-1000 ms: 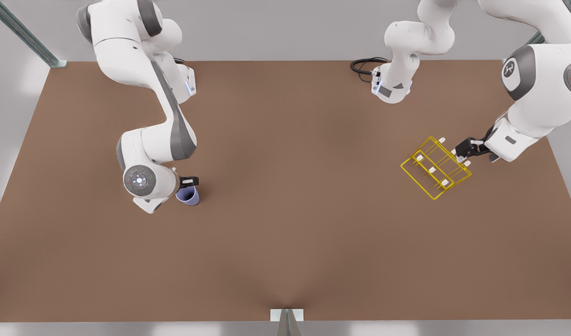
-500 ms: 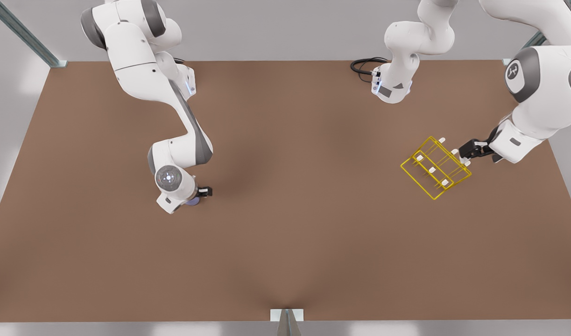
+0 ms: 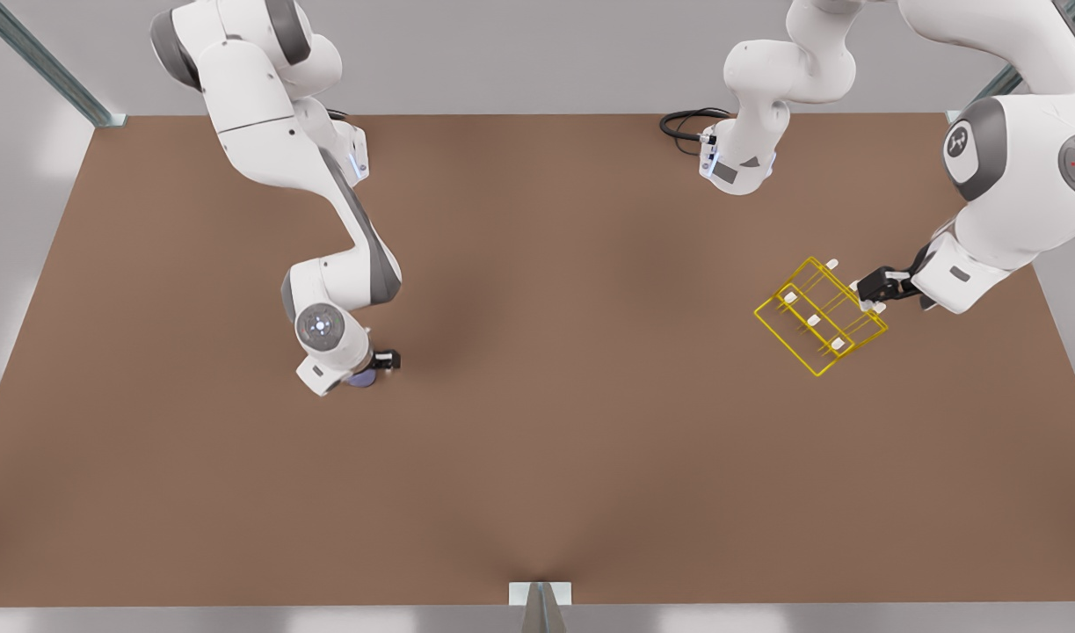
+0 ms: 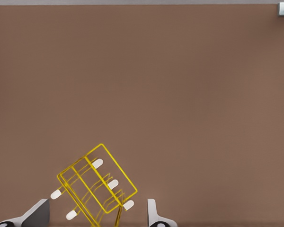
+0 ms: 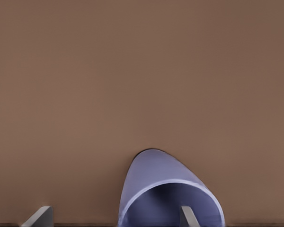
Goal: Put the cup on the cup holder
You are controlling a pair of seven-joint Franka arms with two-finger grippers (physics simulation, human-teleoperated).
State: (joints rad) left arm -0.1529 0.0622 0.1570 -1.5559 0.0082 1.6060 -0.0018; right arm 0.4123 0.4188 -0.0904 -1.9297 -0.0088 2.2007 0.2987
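Right gripper [image 3: 370, 367] straddles cup [image 5: 168, 194], apparently ungrasped; left gripper [image 3: 873, 293] open beside cup holder [image 3: 820, 316].

Brown table in a pale grey room

The plain brown tabletop [image 3: 537, 457] meets light grey surroundings; metal struts [image 3: 49, 66] slant at 10 and 2 o'clock, a bracket [image 3: 540, 594] at 6.

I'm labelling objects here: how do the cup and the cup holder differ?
The cup is a solid lavender-blue tumbler; the cup holder is an open yellow wire rack with white-tipped pegs. The holder is far wider. The right gripper straddles the cup's wall; the left gripper flanks the holder. Both rest on the brown table.
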